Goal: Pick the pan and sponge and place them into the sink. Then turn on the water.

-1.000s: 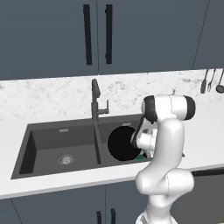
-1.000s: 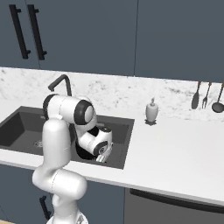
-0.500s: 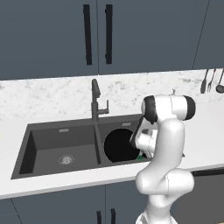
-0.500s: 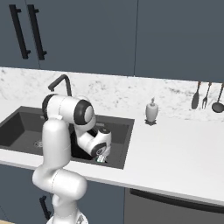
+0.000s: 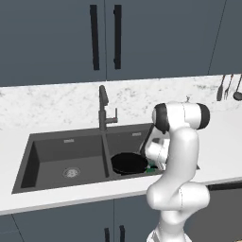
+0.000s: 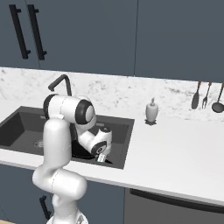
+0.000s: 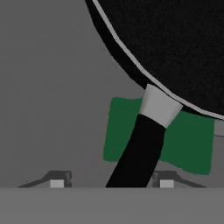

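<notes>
Two basins make up the dark grey sink (image 5: 66, 142), and we see the pan (image 5: 128, 162) lying in the right one, close against the central divider. From the left base view the pan reads as a round, shallow black disc with a raised rim, and a sliver of green sponge (image 5: 152, 165) peeks out at its 3 o'clock edge, just beside the white wrist. The round metal drain (image 5: 71, 172) of the left basin shows there too, as does the tall dark faucet (image 5: 104, 109) with its side lever at 12 o'clock of the divider.

From the right base view the arm hides most of the pan; we see instead the gripper (image 6: 101, 156) low in the right basin, near its front wall, with a small green patch at its tip. That view also gives us the white soap dispenser (image 6: 151, 111) on the plain white counter (image 6: 175, 144) and the hanging utensils (image 6: 205, 97) at 2 o'clock.

The hand view brings the textures close: the pan's matte, grainy black floor (image 7: 175, 39) with a thin pale rim, a light metal collar where the long black handle (image 7: 138, 151) joins, and the flat dark green scouring face of the sponge (image 7: 124, 131) under the handle. The handle runs down between the two finger tips (image 7: 57, 181), which stand spread wide apart, released and gripping nothing.
</notes>
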### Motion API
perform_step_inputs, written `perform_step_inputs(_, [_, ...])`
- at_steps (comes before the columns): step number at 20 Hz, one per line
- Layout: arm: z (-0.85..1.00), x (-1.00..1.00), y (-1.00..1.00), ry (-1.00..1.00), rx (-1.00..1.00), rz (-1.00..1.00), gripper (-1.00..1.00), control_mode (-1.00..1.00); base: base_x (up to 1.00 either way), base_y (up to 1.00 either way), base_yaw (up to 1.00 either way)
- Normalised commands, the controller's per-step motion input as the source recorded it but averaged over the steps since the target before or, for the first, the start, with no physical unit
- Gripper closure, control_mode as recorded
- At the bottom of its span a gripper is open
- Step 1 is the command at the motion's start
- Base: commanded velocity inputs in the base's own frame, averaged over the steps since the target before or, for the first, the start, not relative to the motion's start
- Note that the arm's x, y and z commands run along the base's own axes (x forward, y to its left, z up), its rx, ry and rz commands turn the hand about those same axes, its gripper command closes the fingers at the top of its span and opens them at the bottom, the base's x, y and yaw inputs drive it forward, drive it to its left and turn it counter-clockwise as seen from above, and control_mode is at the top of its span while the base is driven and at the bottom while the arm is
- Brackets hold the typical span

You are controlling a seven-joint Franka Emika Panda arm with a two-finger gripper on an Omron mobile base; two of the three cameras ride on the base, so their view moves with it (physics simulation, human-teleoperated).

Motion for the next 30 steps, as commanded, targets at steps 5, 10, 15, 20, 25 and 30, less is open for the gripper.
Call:
perform_step_inputs(5, [0.18, 0.13, 0.00, 0.00, 0.00, 0.00, -1.00, -1.00, 0.00, 0.00, 0.00])
perform_step_inputs(10, [0.35, 0.00, 0.00, 0.00, 0.00, 0.00, -1.00, -1.00, 0.00, 0.00, 0.00])
perform_step_inputs(15, [0.53, 0.00, 0.00, 0.00, 0.01, -0.02, -1.00, -1.00, 0.00, 0.00, 0.00])
perform_step_inputs(20, [0.83, 0.00, -0.01, 0.00, 0.06, -0.02, -1.00, -1.00, 0.00, 0.00, 0.00])
perform_step_inputs(25, [1.00, 0.00, -0.05, 0.09, 0.08, -0.08, -1.00, -1.00, 0.00, 0.00, 0.00])
perform_step_inputs(30, [0.83, 0.08, -0.01, 0.32, 0.00, -0.17, -1.00, -1.00, 0.00, 0.00, 0.00])
